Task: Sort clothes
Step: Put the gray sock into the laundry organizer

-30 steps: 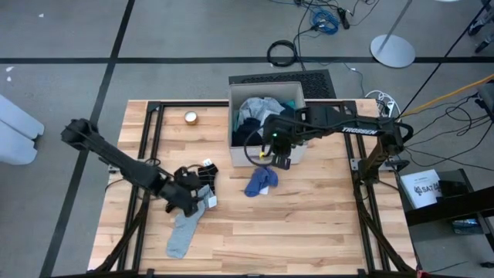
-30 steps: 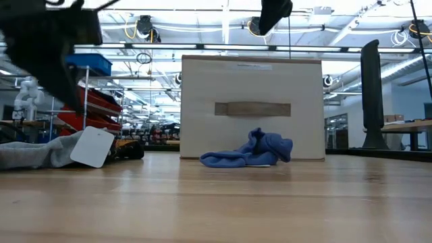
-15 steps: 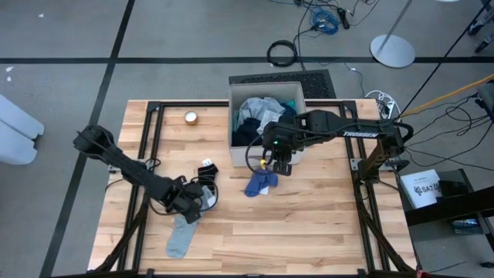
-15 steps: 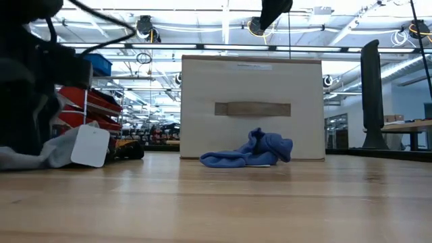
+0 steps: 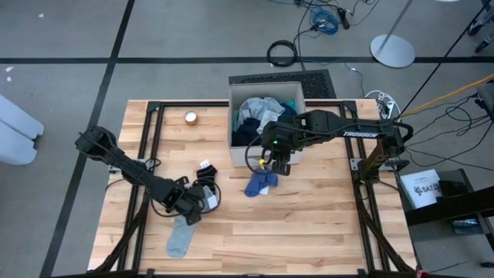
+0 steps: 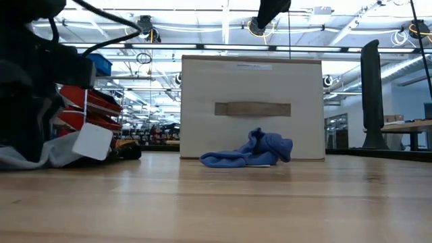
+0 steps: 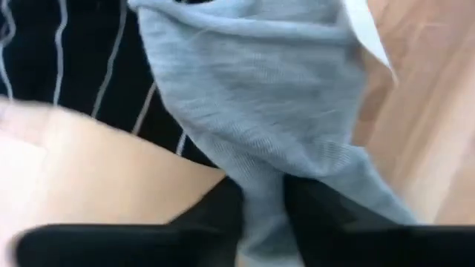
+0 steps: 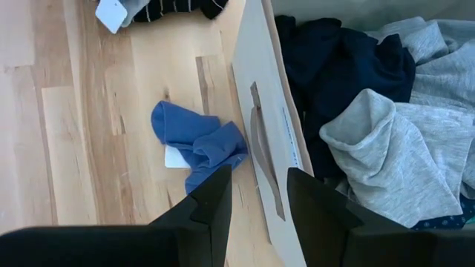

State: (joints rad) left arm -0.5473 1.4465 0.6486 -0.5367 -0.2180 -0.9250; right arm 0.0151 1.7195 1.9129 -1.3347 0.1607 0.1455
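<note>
A grey sock [image 5: 181, 234] lies flat on the table's near left, a white tag [image 5: 210, 202] at its far end. That end lies over a black striped sock [image 5: 205, 171]. My left gripper [image 5: 189, 207] is down on the grey sock and shut on it. A blue sock [image 5: 261, 183] lies bunched against the front wall of the beige box [image 5: 234, 127]. The box holds grey and navy clothes [image 8: 386, 141]. My right gripper [image 8: 256, 204] hangs open above the box's front wall, nothing between its fingers. My left gripper pinches the grey sock [image 7: 261, 194] between its two fingers, at the sock's far part near the white tag. The fingers come steeply from above. The sock rests on the table, its near end [image 5: 177, 245] stretched out flat; how many layers are pinched does not show.
A small round object [image 5: 190, 117] sits at the table's far left. The box [image 6: 251, 108] stands at the far middle. Bare wood lies along the near edge and at the right. Cables and a stand base lie on the floor beyond the table.
My left gripper has come down toward the table onto the grey sock and tipped more steeply. The sock's white tag has tilted and shifted a little in the low view.
</note>
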